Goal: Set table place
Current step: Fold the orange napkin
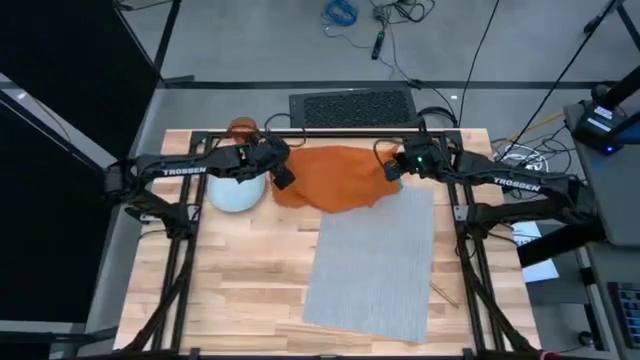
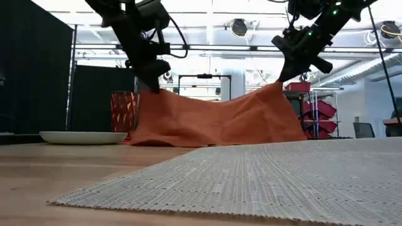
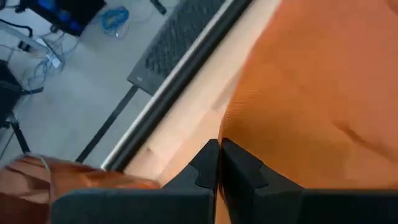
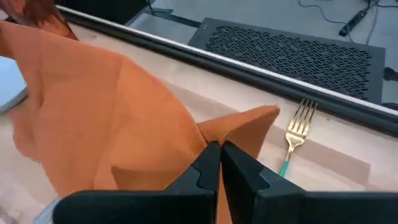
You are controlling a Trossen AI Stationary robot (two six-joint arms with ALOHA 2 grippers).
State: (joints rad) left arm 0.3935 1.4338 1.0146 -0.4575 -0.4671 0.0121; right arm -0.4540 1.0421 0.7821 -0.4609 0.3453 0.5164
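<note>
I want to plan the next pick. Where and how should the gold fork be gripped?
Grip the fork across its thin green handle, coming straight down from above: it lies flat on the table beside the napkin, its handle end clear of the cloth.

Both arms are dark, with white "TROSSEN" lettering on the links; a green light glows at the right wrist.

Placemat (image 1: 370,262) lies bare; napkin (image 1: 335,178), plate (image 1: 236,192), tumbler (image 1: 242,128) crowd the far edge.
</note>
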